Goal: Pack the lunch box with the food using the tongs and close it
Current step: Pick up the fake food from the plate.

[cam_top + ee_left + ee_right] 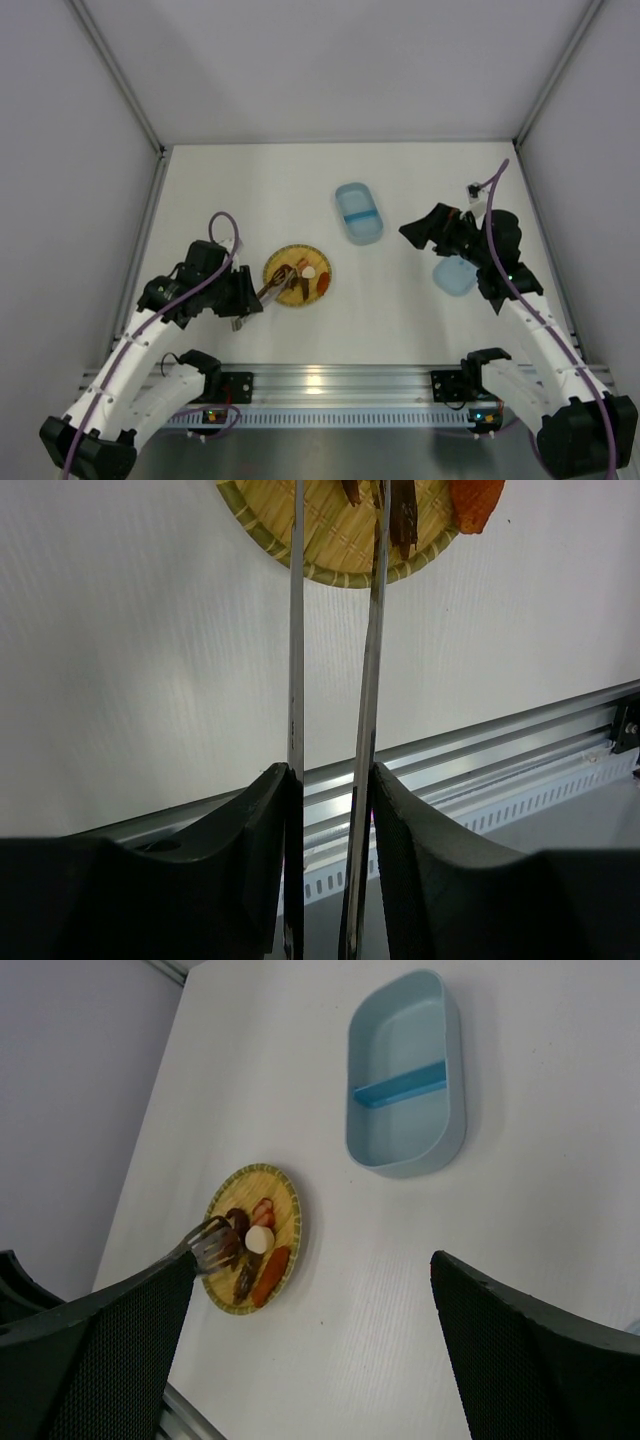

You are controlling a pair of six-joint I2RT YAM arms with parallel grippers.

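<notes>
**A:** What are you working on?

**B:** You have a white table (400, 310) closed in by plain grey walls (60, 150), with a slotted aluminium rail (330, 380) along its near edge.

**A:** And the containers?

**B:** The lunch box (405, 1075) lies open toward the far middle of the table. Its divider (400, 1085) splits it in two, and both halves show only bare blue floor. The pale blue lid (453, 277) lies apart from it on your right, partly under the right arm. The food (260, 1239) sits on the round woven plate (285, 1195): brown pieces, a reddish one, a white one and an orange stick.

**A:** The grippers?

**B:** Your left gripper (333, 780) is narrowed on the tongs (295, 680), pressing both blades. The blades' tips reach over the plate among the brown pieces, but I cannot tell whether they pinch one. Your right gripper (312, 1260) hangs wide apart with nothing in it, above the table to the right of the box.

**A:** Any writing?

**B:** Markings at the arm bases are too small to read.
</notes>
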